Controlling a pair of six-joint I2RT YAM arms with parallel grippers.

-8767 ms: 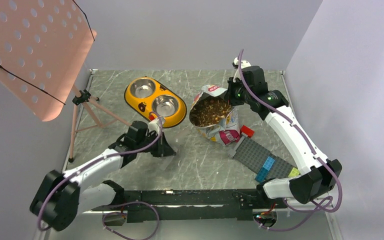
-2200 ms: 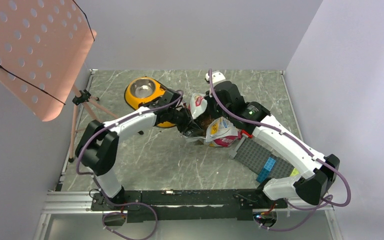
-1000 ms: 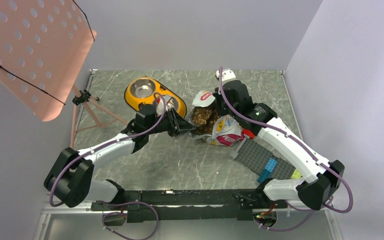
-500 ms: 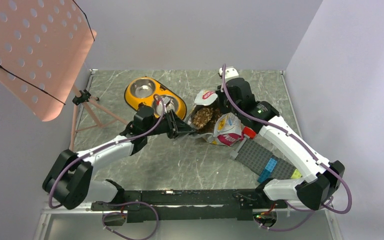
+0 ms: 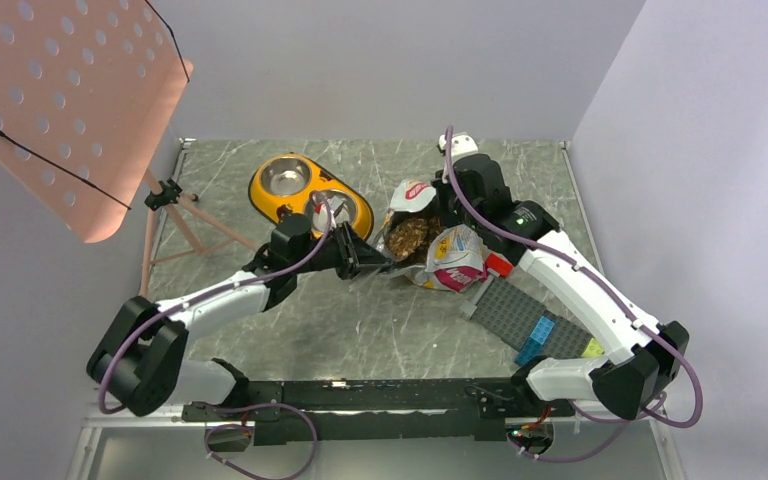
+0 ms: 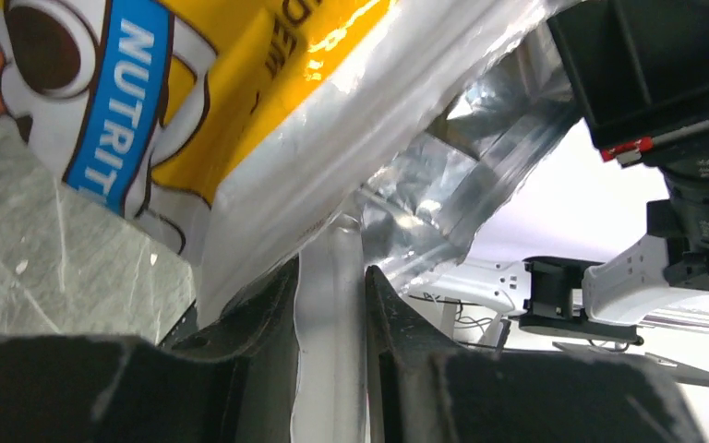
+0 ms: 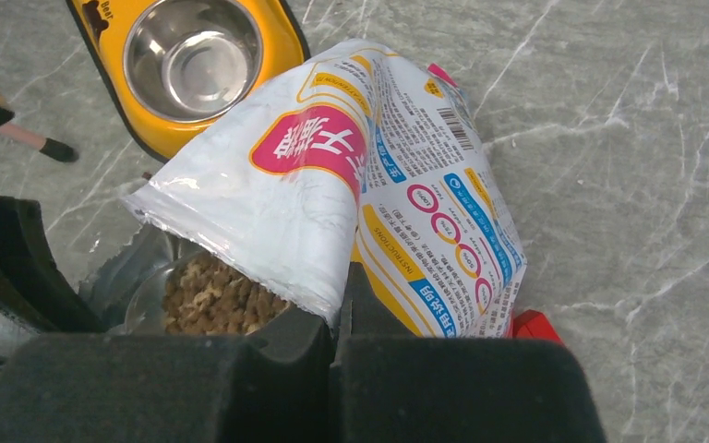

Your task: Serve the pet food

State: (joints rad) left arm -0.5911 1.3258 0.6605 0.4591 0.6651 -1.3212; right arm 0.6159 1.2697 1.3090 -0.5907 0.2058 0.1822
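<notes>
The glossy white, pink and yellow pet food bag stands open mid-table, and brown kibble shows inside it. My left gripper is shut on the handle of a clear scoop that reaches into the bag; in the left wrist view the scoop's handle sits pinched between the jaws. My right gripper is shut on the bag's far rim; in the right wrist view the bag and the kibble fill the middle. The yellow double bowl lies left of the bag, its two steel cups holding no kibble.
A pink perforated music stand on a tripod stands at the far left. A grey baseplate with blue and yellow bricks lies at the right, with a red brick beside the bag. Grey walls close in the back and right.
My left arm reached from the near left to the bag and put the clear scoop into its mouth, while the right gripper kept its hold. In the last second the bag's mouth rose slightly and both arms barely moved.
</notes>
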